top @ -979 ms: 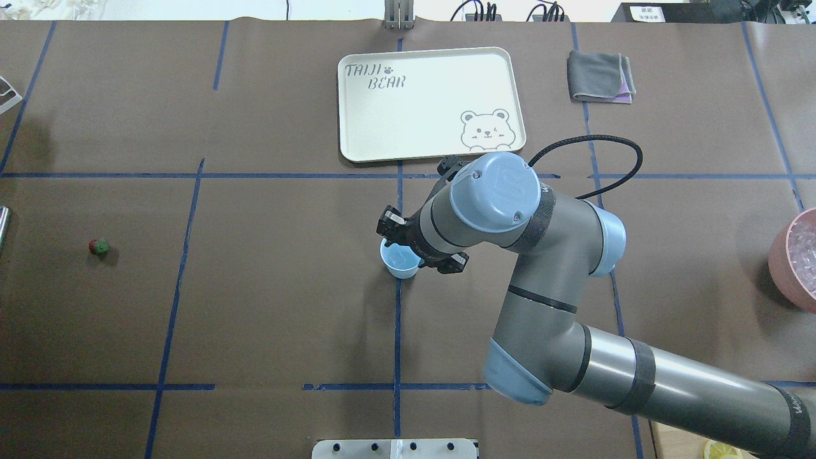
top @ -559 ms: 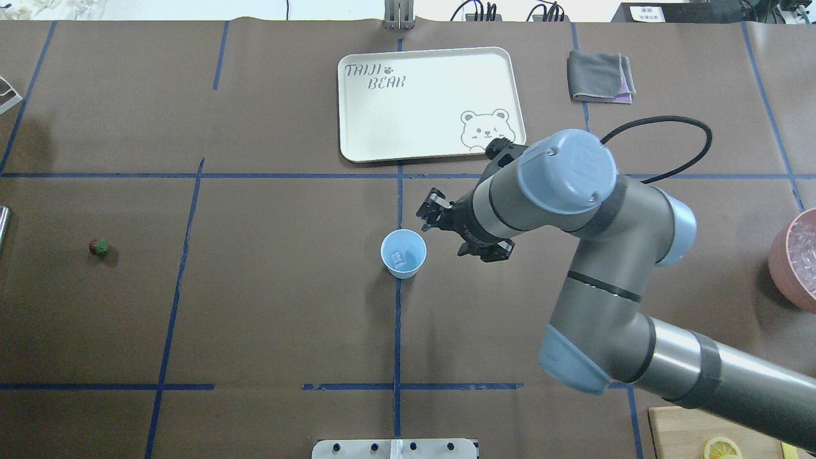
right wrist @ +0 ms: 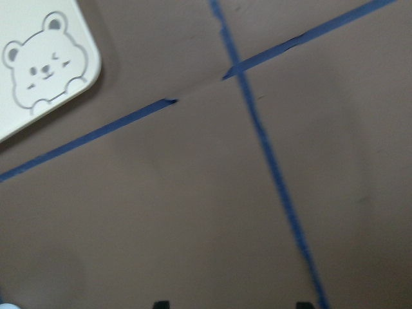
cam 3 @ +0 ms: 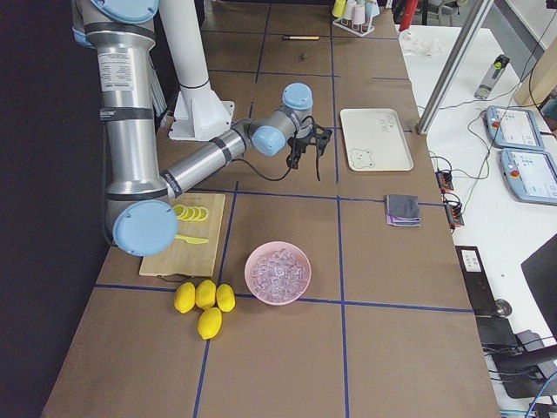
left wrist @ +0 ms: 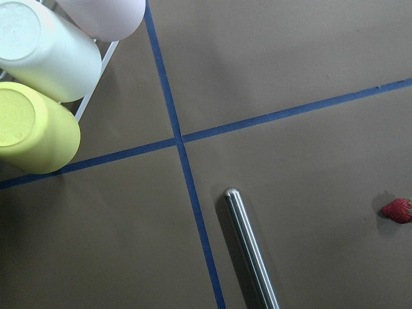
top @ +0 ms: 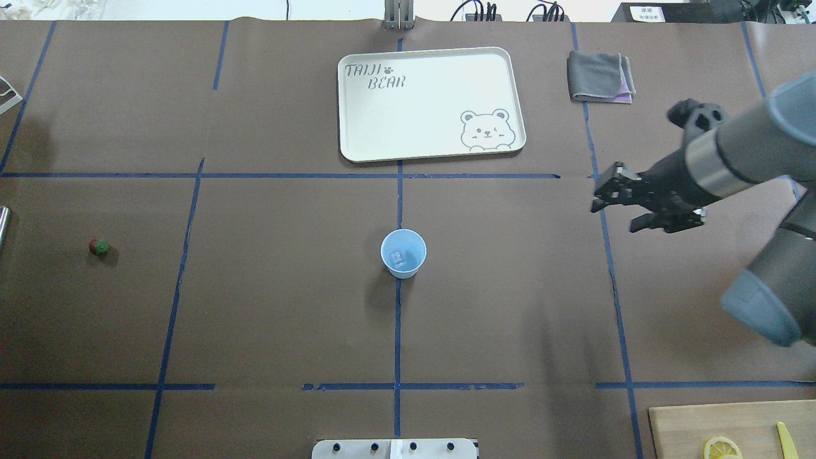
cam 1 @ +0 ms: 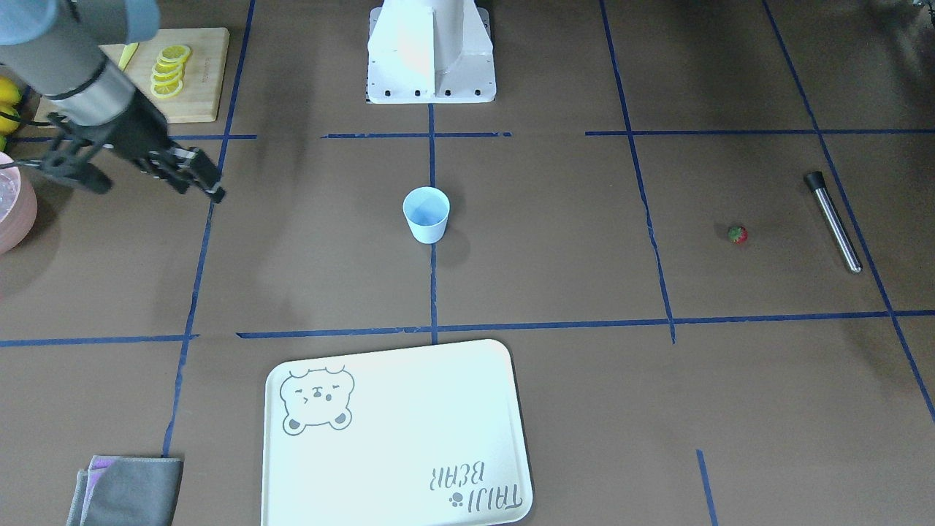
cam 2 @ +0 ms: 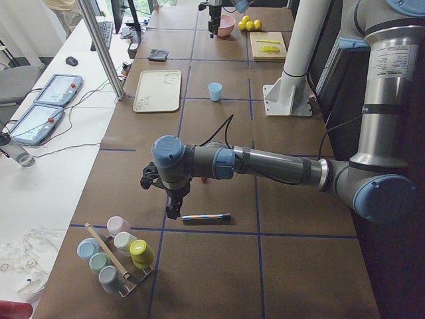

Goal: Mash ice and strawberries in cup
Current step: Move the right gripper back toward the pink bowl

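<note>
Blue cup (top: 403,273) holds ice cube (top: 399,258); strawberry (top: 98,247) well apart

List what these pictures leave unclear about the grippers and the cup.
- Left gripper: seen only in the left side view, small; open or shut cannot be told.
- Ice in the cup: front view shows none clearly; overhead too small to count.
- Right gripper: wrist view blurred, fingers cut off by the bottom edge.

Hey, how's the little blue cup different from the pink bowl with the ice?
The cup is pale blue, narrow and tapered; the pink bowl is wider and shallower. The cup holds one ice cube; the bowl holds many. The cup stands mid-table, the bowl beside the lemons. Both stand upright.
</note>
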### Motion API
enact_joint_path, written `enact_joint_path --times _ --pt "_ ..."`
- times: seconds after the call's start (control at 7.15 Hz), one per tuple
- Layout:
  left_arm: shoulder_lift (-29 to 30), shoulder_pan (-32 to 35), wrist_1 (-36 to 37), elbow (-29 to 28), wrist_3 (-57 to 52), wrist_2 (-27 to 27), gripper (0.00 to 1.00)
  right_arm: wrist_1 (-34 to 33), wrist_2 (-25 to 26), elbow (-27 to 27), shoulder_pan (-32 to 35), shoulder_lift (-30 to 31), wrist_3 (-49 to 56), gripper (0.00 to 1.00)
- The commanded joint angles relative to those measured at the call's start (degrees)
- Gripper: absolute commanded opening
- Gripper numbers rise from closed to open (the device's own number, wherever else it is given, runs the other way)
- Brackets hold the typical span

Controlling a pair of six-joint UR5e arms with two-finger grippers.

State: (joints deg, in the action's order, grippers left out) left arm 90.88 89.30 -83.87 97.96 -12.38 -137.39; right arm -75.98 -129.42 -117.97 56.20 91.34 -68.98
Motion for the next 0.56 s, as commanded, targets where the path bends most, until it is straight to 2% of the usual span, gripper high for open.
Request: enact_joint_path --times 0.0,0.28,0.42 --pt "-0.36 0.00 -2.94 0.12 -0.45 -0.43 1.00 0.13 -2.50 0.10 10.38 11.62 23.01 0.73" --pt "-3.16 -0.09 -11.02 -0.75 -0.36 -0.43 1.00 0.13 -2.33 3.60 15.93 15.70 37.88 0.75" --pt "-3.34 -0.09 -11.66 -0.76 -0.19 -0.51 1.00 0.22 -1.63 5.71 17.35 16.32 45.78 0.76"
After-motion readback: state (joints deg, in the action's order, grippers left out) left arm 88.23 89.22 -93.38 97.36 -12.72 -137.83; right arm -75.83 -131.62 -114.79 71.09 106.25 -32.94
